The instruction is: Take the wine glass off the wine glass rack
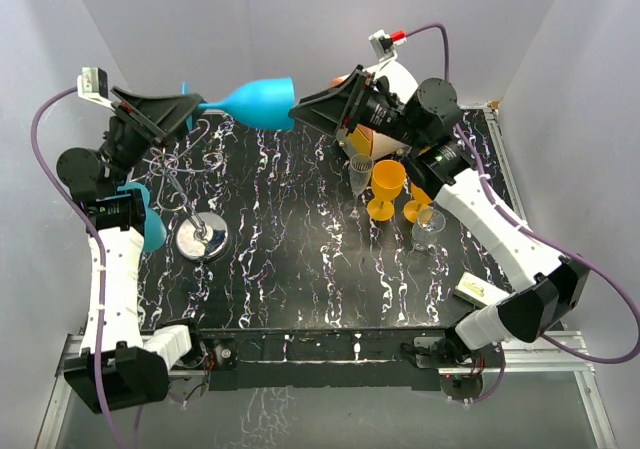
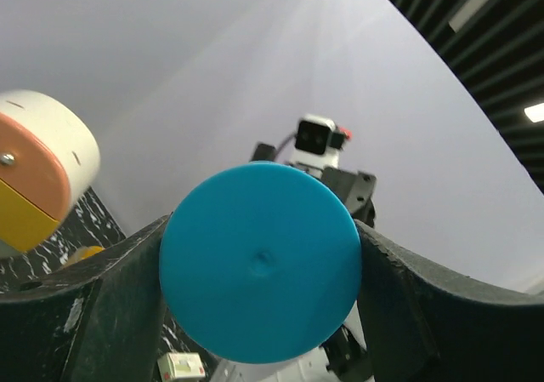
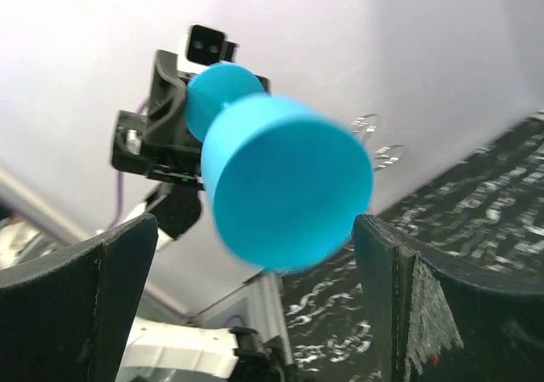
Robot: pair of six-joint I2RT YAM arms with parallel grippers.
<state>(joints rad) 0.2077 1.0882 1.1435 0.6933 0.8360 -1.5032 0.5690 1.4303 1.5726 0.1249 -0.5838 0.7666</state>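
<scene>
Above table [image 1: 300, 269]: glass [image 1: 255, 102] in L gripper [image 1: 193, 107].

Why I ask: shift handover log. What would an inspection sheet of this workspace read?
Surface: black tabletop with white marbling.
Job's things: blue wine glass held horizontal in the air, off the chrome wire rack with its round disc base; second teal glass by the rack, partly hidden.
Clutter: round white-and-orange cabinet, orange goblets, clear glasses, small box.
Grippers: left gripper shut on the blue glass's foot; right gripper open at its bowl.
Cables: purple cables loop from both wrists, outside the arms.
Surroundings: plain pale walls; dark slatted ceiling with lights.
</scene>
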